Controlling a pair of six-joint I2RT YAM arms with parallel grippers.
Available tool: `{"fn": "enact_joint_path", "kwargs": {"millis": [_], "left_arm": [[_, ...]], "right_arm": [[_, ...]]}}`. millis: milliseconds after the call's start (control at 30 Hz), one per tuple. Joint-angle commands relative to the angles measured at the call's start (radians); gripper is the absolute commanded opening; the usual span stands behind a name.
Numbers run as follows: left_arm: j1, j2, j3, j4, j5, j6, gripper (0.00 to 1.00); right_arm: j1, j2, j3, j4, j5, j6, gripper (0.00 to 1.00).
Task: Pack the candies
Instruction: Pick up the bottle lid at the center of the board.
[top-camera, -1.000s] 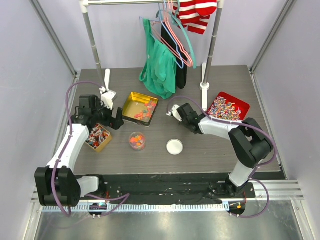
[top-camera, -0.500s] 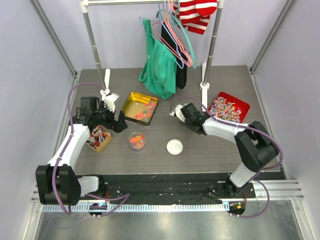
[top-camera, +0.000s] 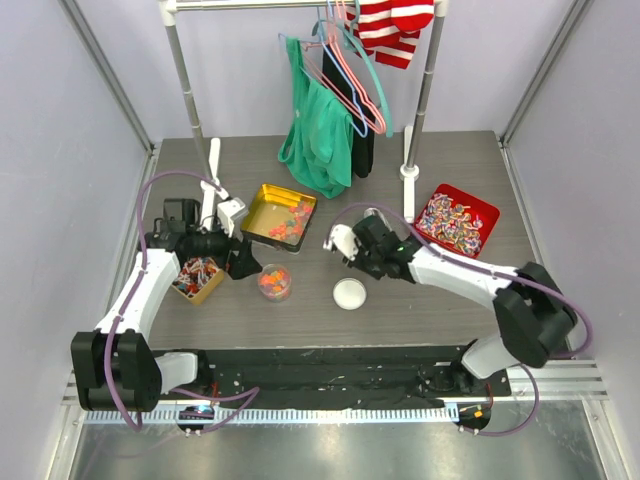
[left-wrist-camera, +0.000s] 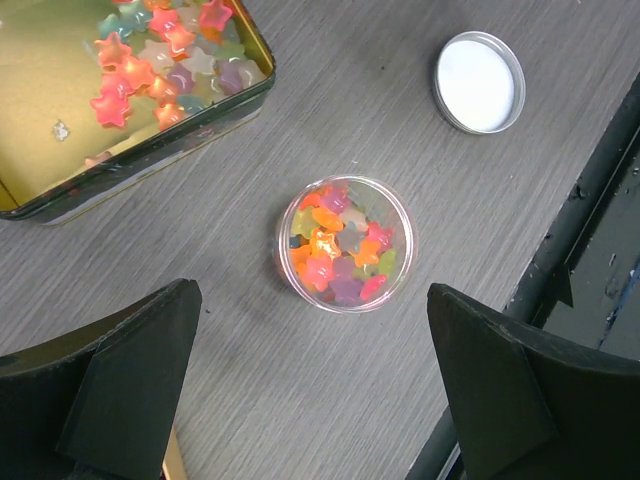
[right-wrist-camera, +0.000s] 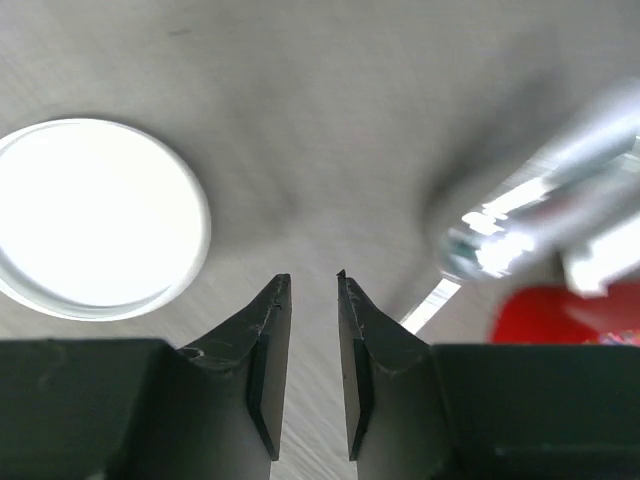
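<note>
On the grey bench (top-camera: 420, 300), a clothes rack (top-camera: 425, 90) stands at the back, with a green garment (top-camera: 318, 130) and hangers (top-camera: 350, 60) hanging from it. A red tray (top-camera: 485, 212) of wrapped sweets sits just right of the rack's right foot. A small tin (top-camera: 197, 277) of wrapped sweets lies far left of the tray.

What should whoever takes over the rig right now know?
Left gripper: open, empty, poised over the clear jar.
Right gripper: nearly shut, empty, beside the white lid.
The jar stands on the table, holding star-shaped candies, uncapped. More candies lie in the gold tin.
Left: move the remaining candies if needed, then cap the jar.
</note>
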Motion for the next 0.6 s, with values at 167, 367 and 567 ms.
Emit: {"fn": "enact_joint_path", "kwargs": {"millis": [167,367,567], "left_arm": [[-0.039,0.039,0.003,-0.013,0.014,0.042,1.00],[-0.051,0.058,0.001,0.011,-0.022,0.025,1.00],[-0.053,0.055,-0.003,0.022,-0.031,0.020,1.00]], "right_arm": [[0.061,0.171,0.069,-0.025,-0.022,0.039,0.29],[0.060,0.162,0.081,-0.021,-0.007,0.059,0.29],[0.061,0.094,0.090,-0.004,0.015,0.091,0.29]]}}
